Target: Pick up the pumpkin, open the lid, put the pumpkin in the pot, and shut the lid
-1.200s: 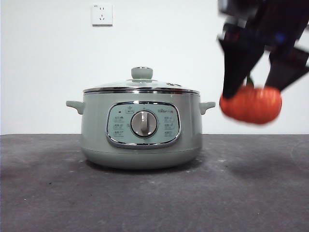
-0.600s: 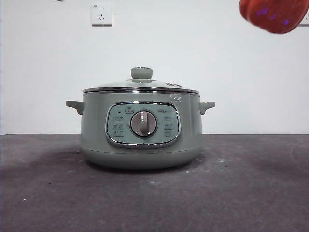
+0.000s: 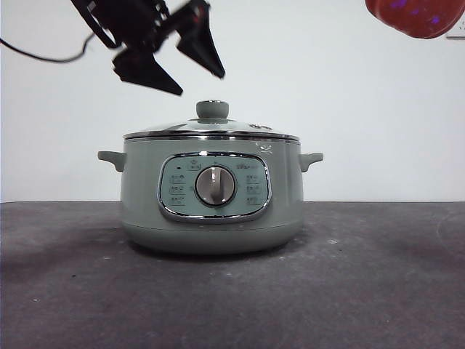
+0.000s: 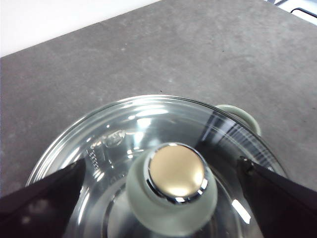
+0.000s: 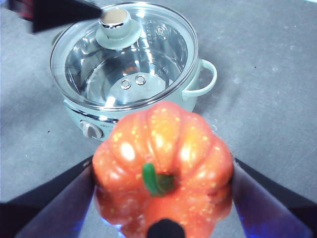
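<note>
The pot (image 3: 211, 200) stands upright on the dark grey table (image 3: 378, 291), its control panel and silver dial (image 3: 216, 186) facing the front camera. The lid (image 3: 211, 131) sits closed on the pot's rim, knob (image 3: 212, 110) uppermost.

Left gripper (image 3: 182, 69): positioned above the lid, just left of the knob in the front view, clear of the glass. Its jaws are spread wide and hold nothing. In the left wrist view the knob (image 4: 171, 188) lies between the two jaws, with a clear gap to each; the lid (image 4: 124, 134) fills the area below them. No contact with knob or lid is visible.

Right gripper (image 5: 163, 198): carries the pumpkin (image 5: 163, 163), with one jaw closed against each side of it. The green stem (image 5: 157, 181) points toward the wrist camera. In the front view the pumpkin (image 3: 418, 16) appears only as its lower part at the top right corner, high above the table and well apart from the pot, off to the side of the pot's right handle (image 3: 311, 159). In the right wrist view the pot (image 5: 198, 79) and closed lid (image 5: 124, 59) lie beyond and below the pumpkin, and a jaw of the left gripper shows near the lid knob (image 5: 115, 22).

A wall socket (image 3: 459, 30) is partly hidden behind the pumpkin.
</note>
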You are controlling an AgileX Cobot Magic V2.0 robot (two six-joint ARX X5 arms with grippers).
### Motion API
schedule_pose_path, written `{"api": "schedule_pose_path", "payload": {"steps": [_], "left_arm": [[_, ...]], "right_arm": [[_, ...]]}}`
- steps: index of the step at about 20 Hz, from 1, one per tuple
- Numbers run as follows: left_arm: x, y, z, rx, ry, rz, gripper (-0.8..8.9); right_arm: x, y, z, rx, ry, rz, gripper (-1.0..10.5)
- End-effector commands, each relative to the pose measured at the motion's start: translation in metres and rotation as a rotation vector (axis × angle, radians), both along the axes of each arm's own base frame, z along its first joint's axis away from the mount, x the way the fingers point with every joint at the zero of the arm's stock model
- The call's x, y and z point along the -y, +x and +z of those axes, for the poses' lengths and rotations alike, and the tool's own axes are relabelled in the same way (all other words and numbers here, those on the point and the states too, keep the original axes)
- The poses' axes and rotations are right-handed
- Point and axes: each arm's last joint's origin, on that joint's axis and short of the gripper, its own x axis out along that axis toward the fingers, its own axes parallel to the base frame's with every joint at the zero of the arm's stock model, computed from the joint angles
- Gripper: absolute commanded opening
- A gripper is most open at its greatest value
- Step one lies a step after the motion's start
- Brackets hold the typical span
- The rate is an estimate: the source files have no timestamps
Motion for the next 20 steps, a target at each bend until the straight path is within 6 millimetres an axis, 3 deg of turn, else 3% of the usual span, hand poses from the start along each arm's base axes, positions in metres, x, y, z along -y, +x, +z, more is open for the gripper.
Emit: {"api": "schedule_pose_path", "payload": {"steps": [1,6,12,14,16,20], "left_arm": [[0.008,0.007,-0.008,0.024,0.006,-0.009,7.54],[0.022,0.013,-0.028,-0.016,0.030,-0.027,7.54],[0.026,0.013,-0.030,-0.003,0.056,0.009,7.30],[0.026,0.013,-0.030,-0.006,0.057,0.008,4.80],[0.026,0.012,-0.031,-0.010,0.053,-0.001,2.93],[0.026,0.012,-0.031,-0.016,0.056,-0.002,1.37]], "right_arm": [[0.000,0.000,0.001,0.002,0.013,-0.009,-0.1],[0.000,0.000,0.001,0.003,0.013,-0.009,-0.1],[0.000,0.000,0.001,0.003,0.012,-0.009,-0.1],[0.000,0.000,0.001,0.003,0.012,-0.010,-0.1],[0.000,0.000,0.001,0.003,0.012,-0.010,-0.1],[0.000,0.000,0.001,0.004,0.012,-0.010,-0.1]]}}
